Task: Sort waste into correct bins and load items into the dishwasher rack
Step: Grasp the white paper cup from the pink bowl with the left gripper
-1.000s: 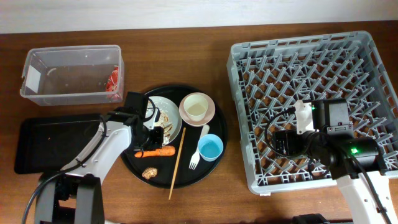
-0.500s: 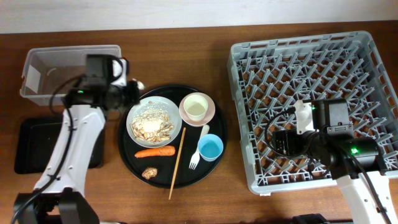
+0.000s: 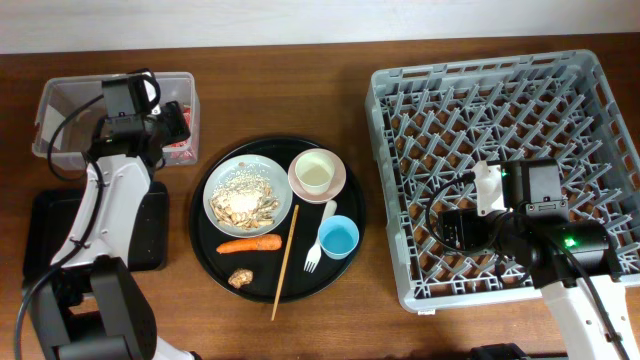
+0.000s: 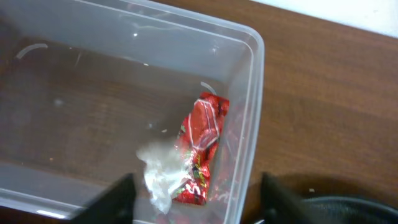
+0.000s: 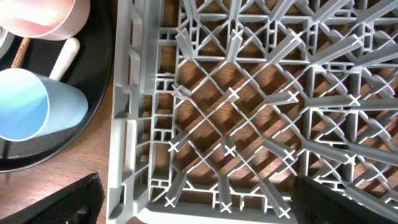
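Rack (image 3: 378, 150), grey peg-floor crate, fills R side of table; nothing in it. R gripper (image 5: 199, 205) hangs over its front-L corner, jaws spread wide, nothing between them, pegs below.

Round blk tray (image 3: 215, 265) sits mid-table, just L of rack. Clear tub (image 3: 65, 150) is back-L, w/ shallow blk tray (image 3: 50, 230) in front of it, partly under L arm. L gripper (image 4: 196, 199) hovers over tub's R end, fingers well apart, holding nothing.

On round tray:
- Plate (image 3: 212, 205) at L, heaped w/ beige rice-like bits (image 3: 245, 195).
- Pinkish bowl (image 3: 340, 185) at back-R, just beside plate.
- Lt-blue cup (image 3: 338, 238) front-R, upright.
- Carrot (image 3: 250, 244) lies crosswise in front of plate.
- Wooden stick (image 3: 284, 262) runs front-to-back btwn carrot and cup, tip past tray's front edge.
- White fork (image 3: 327, 212) lies by cup, tines toward front.
- Brown lump (image 3: 239, 277) near front edge.

In tub, by R wall: red-and-white wrapper (image 4: 200, 149), w/ white paper scrap (image 4: 160, 171) falling in from L gripper.
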`<action>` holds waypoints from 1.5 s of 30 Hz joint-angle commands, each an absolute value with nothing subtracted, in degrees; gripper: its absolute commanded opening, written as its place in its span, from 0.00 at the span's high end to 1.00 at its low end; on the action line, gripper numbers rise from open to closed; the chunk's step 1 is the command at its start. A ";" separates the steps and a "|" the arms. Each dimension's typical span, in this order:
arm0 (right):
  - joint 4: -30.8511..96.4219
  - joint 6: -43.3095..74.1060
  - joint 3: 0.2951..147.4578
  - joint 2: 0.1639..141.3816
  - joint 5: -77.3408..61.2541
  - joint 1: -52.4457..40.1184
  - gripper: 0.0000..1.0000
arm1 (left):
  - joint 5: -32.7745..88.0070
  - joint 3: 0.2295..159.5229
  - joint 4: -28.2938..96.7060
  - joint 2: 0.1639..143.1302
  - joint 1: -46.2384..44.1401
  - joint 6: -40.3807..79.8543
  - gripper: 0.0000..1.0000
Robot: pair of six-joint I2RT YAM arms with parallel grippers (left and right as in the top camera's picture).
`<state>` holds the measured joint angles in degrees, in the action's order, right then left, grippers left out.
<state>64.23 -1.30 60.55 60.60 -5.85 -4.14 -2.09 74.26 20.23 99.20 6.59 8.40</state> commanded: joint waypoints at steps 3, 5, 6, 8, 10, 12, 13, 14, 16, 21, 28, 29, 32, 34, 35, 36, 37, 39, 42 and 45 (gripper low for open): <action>64.10 -1.06 61.52 60.53 -5.34 -4.49 0.01 | -2.59 74.96 18.65 98.56 6.92 8.29 0.34; 64.10 -1.06 61.52 60.53 -5.34 -4.47 0.01 | 2.09 74.96 19.11 97.71 6.74 8.29 0.42; 64.07 -1.08 61.52 60.53 -5.32 -4.49 0.01 | 5.58 74.96 19.18 97.23 6.46 8.29 0.44; 64.07 -1.08 61.52 60.53 -5.34 -4.49 0.01 | 12.34 74.96 19.70 96.53 5.65 8.32 0.48; 64.07 -1.08 61.52 60.53 -5.32 -4.49 0.01 | 19.90 74.96 20.78 96.18 3.36 8.32 0.49; 64.07 -1.06 61.52 60.53 -5.34 -4.49 0.01 | 21.23 74.96 23.33 96.31 -0.23 8.32 0.49; 64.07 -1.08 61.52 60.53 -5.34 -4.49 0.01 | 21.23 74.94 24.86 96.51 -2.74 8.32 0.49; 64.10 -1.06 61.52 60.53 -5.34 -4.49 0.01 | 21.23 74.94 25.78 96.71 -4.60 8.29 0.49; 64.07 -1.08 61.52 60.53 -5.34 -4.49 0.01 | 21.21 74.94 27.27 97.30 -8.25 8.29 0.49; 64.10 -1.06 61.52 60.53 -5.32 -4.49 0.01 | 16.60 74.94 31.05 100.44 -16.73 8.32 0.49; 64.12 -1.06 61.52 60.53 -5.34 -4.49 0.01 | 13.89 74.94 31.81 105.89 -21.67 8.32 0.61; 64.12 -1.06 61.52 60.53 -5.34 -4.49 0.01 | 13.89 74.94 31.83 106.10 -21.71 8.32 0.63; 64.12 -1.08 61.52 60.53 -5.34 -4.49 0.01 | 13.89 74.94 31.79 106.48 -21.69 8.32 0.93; 64.14 -1.06 61.52 60.53 -5.34 -4.49 0.01 | 13.87 74.98 31.55 106.10 -21.58 8.32 1.00; 64.12 -1.08 61.52 60.53 -5.34 -4.49 0.01 | 13.65 75.13 31.57 105.84 -21.45 8.29 1.00; 64.14 -1.06 61.52 60.53 -5.34 -4.49 0.01 | 13.65 75.46 31.68 105.38 -21.10 8.29 1.00; 64.14 -1.06 61.52 60.53 -5.32 -4.47 0.01 | 13.69 76.05 32.05 104.51 -20.27 8.32 1.00; 64.12 -1.06 61.52 60.53 -5.32 -4.47 0.01 | 14.68 77.56 33.17 102.15 -18.24 8.32 1.00; 62.83 1.54 61.52 60.53 -5.32 -4.34 0.02 | 28.53 79.59 33.93 96.03 -12.25 8.36 1.00; 59.05 6.85 61.54 60.53 -6.61 -3.42 0.01 | 45.45 79.59 33.95 94.43 -8.32 8.36 1.00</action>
<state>61.67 1.10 60.55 60.60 -5.85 -4.12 23.59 76.95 34.11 99.83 -12.82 8.64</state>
